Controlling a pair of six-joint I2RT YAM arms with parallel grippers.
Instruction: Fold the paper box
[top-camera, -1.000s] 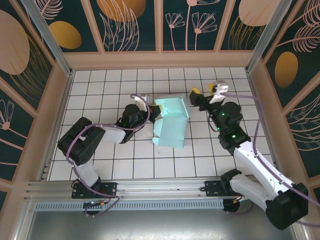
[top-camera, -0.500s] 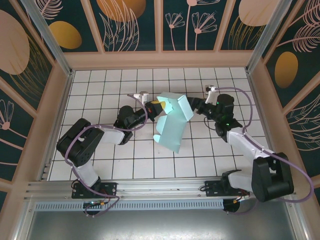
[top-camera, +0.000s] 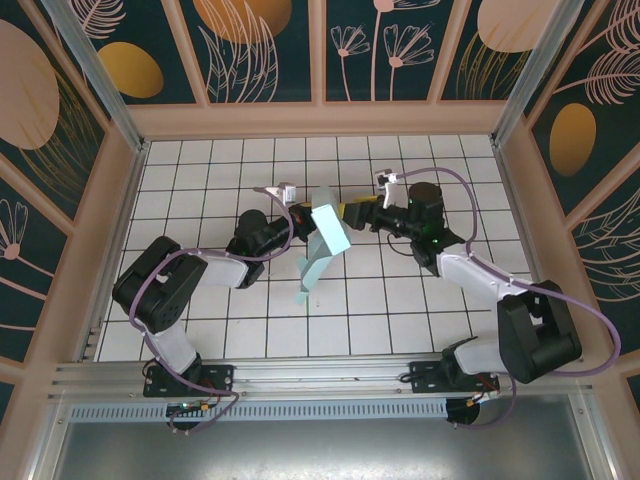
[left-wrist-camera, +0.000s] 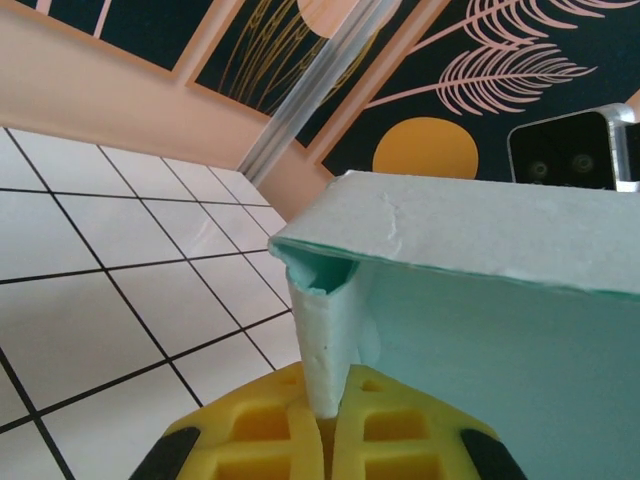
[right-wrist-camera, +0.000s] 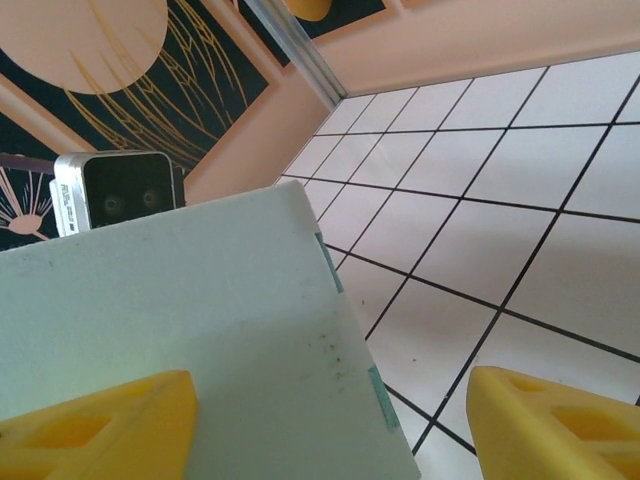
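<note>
The paper box (top-camera: 322, 245) is pale mint-blue card, partly folded and standing tilted on edge in the middle of the tiled floor. My left gripper (top-camera: 304, 222) is shut on a curled edge of the paper box (left-wrist-camera: 325, 345), its yellow fingers (left-wrist-camera: 260, 435) pinching the flap. My right gripper (top-camera: 358, 213) is open at the box's right side. In the right wrist view a flat panel of the paper box (right-wrist-camera: 190, 330) lies between the yellow fingers (right-wrist-camera: 555, 425), against the left one and apart from the right one.
White tiled floor (top-camera: 250, 310) with black grid lines, enclosed by peach walls (top-camera: 320, 118) with dark floral panels. Metal posts stand at the back corners. Open floor lies in front of and behind the box.
The box has been pushed together from a wide open sheet into a narrow upright shape. The right arm swung left and low against it. The left gripper kept its hold.
</note>
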